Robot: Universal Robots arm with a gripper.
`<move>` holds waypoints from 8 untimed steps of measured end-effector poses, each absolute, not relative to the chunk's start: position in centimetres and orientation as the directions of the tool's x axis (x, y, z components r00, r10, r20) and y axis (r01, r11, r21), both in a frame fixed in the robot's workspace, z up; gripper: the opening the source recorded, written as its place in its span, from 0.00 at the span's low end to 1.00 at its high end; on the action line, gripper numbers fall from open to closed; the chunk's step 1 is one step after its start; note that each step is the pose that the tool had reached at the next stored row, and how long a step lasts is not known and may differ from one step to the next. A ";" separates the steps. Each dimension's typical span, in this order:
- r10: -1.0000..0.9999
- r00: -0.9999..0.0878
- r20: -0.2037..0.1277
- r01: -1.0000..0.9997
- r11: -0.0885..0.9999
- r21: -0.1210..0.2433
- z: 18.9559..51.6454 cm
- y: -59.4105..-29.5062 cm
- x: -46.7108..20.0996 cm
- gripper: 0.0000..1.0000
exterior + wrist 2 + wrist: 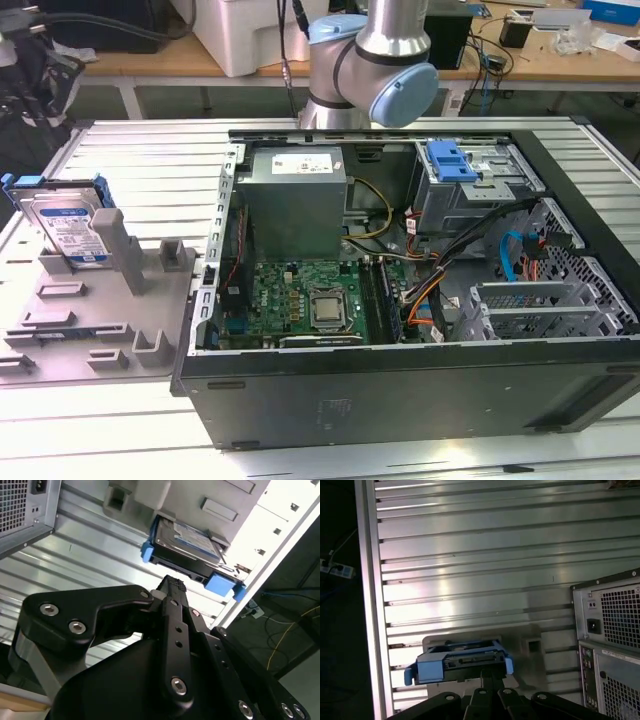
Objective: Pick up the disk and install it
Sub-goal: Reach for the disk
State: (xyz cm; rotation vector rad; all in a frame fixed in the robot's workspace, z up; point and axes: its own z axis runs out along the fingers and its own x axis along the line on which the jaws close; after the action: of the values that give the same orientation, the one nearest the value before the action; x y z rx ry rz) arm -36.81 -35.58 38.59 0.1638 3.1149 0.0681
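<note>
Table (130, 150): slatted metal, carrying everything.
Computer case (400, 400): open, toward the table's edge on the exterior view's right.
Holder (100, 310): grey, near the opposite table edge.
Disk (70, 225) (187, 545) (462, 660): leaning in the holder, outside the case.
Gripper (172, 585) (487, 680): aimed at the disk's edge, seemingly just short of it; fingers together.

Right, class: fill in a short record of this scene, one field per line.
Disk: leaning in the grey holder, outside the computer case, at the exterior view's left.
Gripper: pointed at the disk's edge in both wrist views; contact unclear.
Drive cage: inside the case, blue latch on top.
Progress: disk not yet installed.
</note>
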 end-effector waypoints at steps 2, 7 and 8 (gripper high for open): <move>0.106 -0.994 -0.019 0.106 0.993 0.045 38.5 -35.4 -37.8 0.11; 0.109 -0.994 -0.019 0.108 0.993 0.045 38.3 -34.8 -40.6 0.11; 0.109 -0.994 -0.019 0.109 0.993 0.045 38.3 -34.7 -40.9 0.11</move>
State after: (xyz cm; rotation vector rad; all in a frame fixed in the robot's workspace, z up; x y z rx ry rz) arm -40.86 -34.74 38.32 0.1703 3.1146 0.0679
